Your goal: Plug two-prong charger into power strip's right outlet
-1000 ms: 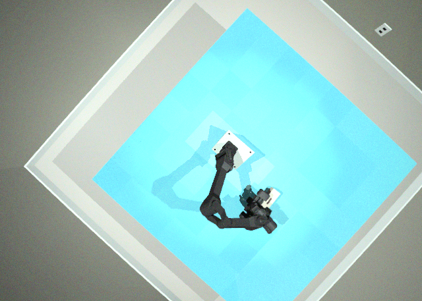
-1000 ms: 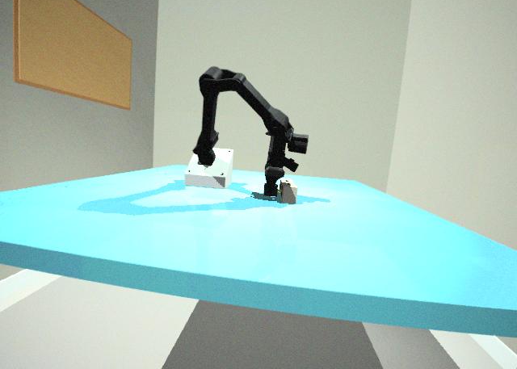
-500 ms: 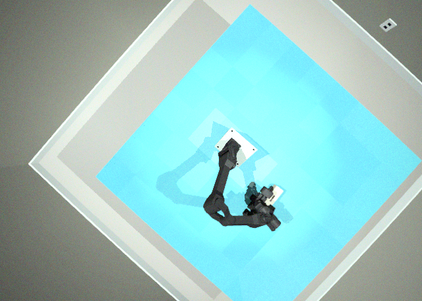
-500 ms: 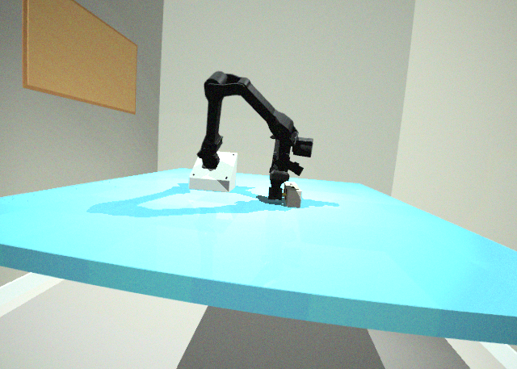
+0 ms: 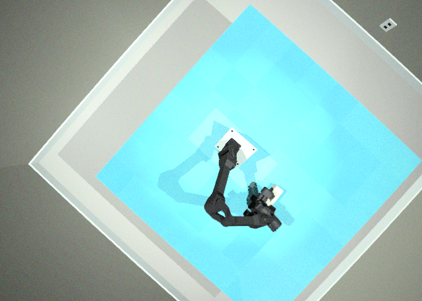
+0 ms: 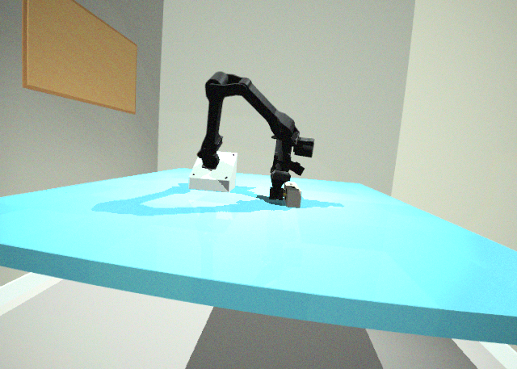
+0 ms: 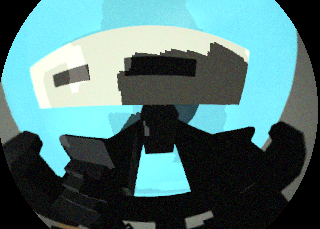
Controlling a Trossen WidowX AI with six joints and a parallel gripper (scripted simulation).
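1. I have the black six-joint arm (image 5: 221,182) (image 6: 214,115) bent over the bright blue tabletop (image 5: 306,120) (image 6: 250,252) (image 7: 260,14), reaching out from its white, slant-topped base (image 5: 248,147) (image 6: 208,184).
2. My black parallel-jaw gripper (image 5: 262,205) (image 6: 276,192) (image 7: 158,121) points down, low over the blue surface, its fingers pinching the small black charger (image 7: 159,120).
3. The charger sits right at the long side of the off-white, block-shaped power strip (image 5: 276,193) (image 6: 293,196) (image 7: 105,49). In the exterior view I see the gripper's tip right against the strip; how far the prongs are in, I can't tell.
4. From the wrist, the strip spans the picture beyond the fingers, with two dark rectangular slots on its upper face. The charger lines up near the middle one, and shadow covers much of that end.
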